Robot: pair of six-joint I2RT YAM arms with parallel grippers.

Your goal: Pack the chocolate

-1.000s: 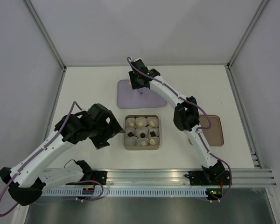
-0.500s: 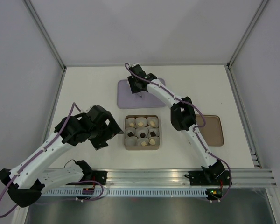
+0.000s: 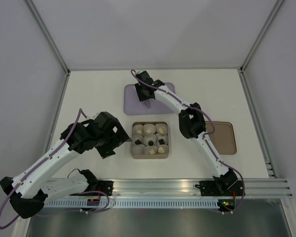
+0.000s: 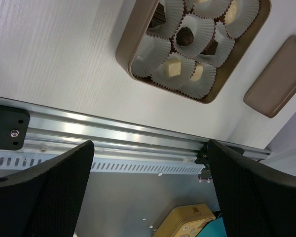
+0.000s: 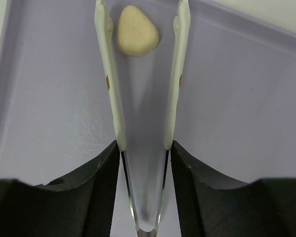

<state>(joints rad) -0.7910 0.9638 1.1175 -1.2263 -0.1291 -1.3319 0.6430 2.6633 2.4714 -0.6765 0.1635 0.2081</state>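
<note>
A brown box point(image 3: 150, 156) at the table's middle holds white paper cups with chocolate in them, some cream point(image 4: 173, 66), some dark point(image 4: 186, 35). One cream chocolate point(image 5: 138, 36) lies on the purple tray point(image 3: 132, 106). My right gripper point(image 3: 145, 95) is over that tray, shut on silver tongs point(image 5: 111, 89) with white tips. The tong arms stand spread, one on each side of the cream chocolate, which rests on the tray point(image 5: 237, 98). My left gripper point(image 3: 123, 138) is open and empty, just left of the box, fingers point(image 4: 49, 192) wide apart.
A brown lid point(image 3: 226, 138) lies right of the box, also in the left wrist view point(image 4: 278, 79). The aluminium rail point(image 4: 113, 138) runs along the near table edge. Grey walls close the table on three sides.
My right gripper with the tongs has moved down over the purple tray. My left arm has barely shifted.
</note>
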